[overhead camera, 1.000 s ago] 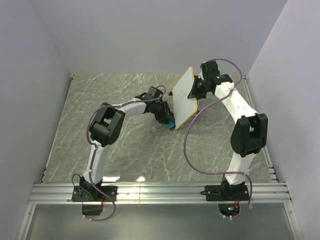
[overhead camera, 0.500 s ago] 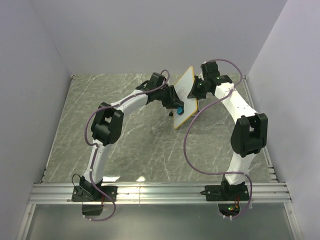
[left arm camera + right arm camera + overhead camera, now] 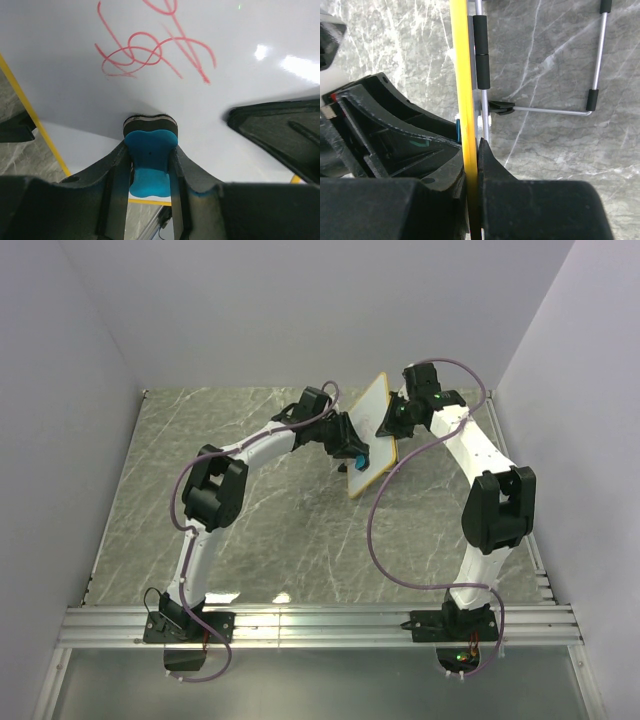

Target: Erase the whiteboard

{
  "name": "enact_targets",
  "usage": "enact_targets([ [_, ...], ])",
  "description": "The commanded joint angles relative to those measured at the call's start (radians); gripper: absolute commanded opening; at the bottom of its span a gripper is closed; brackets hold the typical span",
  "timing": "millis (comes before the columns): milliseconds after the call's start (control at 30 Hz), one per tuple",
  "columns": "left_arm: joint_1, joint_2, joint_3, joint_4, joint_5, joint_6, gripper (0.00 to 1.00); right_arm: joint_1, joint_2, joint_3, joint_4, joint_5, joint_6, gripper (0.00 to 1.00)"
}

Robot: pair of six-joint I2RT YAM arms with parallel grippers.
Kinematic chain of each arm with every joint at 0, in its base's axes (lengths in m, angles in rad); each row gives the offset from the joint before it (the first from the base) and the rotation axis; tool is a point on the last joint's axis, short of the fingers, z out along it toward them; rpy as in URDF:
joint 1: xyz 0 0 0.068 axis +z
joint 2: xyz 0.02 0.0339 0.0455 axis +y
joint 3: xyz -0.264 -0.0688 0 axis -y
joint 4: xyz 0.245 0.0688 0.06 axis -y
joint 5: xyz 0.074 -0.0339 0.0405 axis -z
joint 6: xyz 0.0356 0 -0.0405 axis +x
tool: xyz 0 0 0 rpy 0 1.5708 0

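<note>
The whiteboard point(image 3: 371, 430) has a yellow rim and is held tilted above the table. My right gripper point(image 3: 393, 423) is shut on its right edge; the right wrist view shows the yellow rim point(image 3: 464, 90) clamped between the jaws. My left gripper point(image 3: 356, 454) is shut on a small blue bone-shaped eraser point(image 3: 149, 160), whose dark felt end presses on the board face point(image 3: 240, 85) just below a red scribble point(image 3: 150, 47). The board's metal easel legs point(image 3: 592, 65) with black sleeves hang behind it.
The grey marble table point(image 3: 250, 530) lies below the board. White walls close in the back and both sides. An aluminium rail point(image 3: 320, 625) carries both arm bases at the near edge. The right arm's purple cable point(image 3: 385, 560) loops over the table.
My left gripper with the eraser has moved up from the board's lower corner onto the board face. The right gripper and board have held still. Little differs over the last half second.
</note>
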Motion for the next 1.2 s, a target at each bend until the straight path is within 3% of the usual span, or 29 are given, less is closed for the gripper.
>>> enact_targets([
  [0,-0.075,0.086,-0.048,-0.005,0.039,0.029,0.0,0.031,-0.017,0.005,0.007,-0.151,0.12,0.0],
  [467,-0.072,0.167,-0.009,-0.142,-0.032,0.102,0.0,0.031,-0.013,0.014,0.017,-0.161,0.127,0.0],
  [633,-0.056,0.159,0.133,-0.163,-0.055,0.102,0.0,0.033,-0.022,-0.014,0.028,-0.174,0.127,0.0],
  [900,-0.003,0.208,0.362,-0.058,0.063,0.005,0.0,0.034,-0.054,-0.101,0.051,-0.22,0.138,0.0],
  [1000,0.019,0.202,0.38,0.04,0.144,-0.044,0.0,0.037,-0.089,-0.147,0.075,-0.253,0.144,0.0],
  [1167,0.022,0.147,0.384,0.07,0.195,-0.044,0.0,0.051,-0.12,-0.212,0.112,-0.305,0.144,0.0],
])
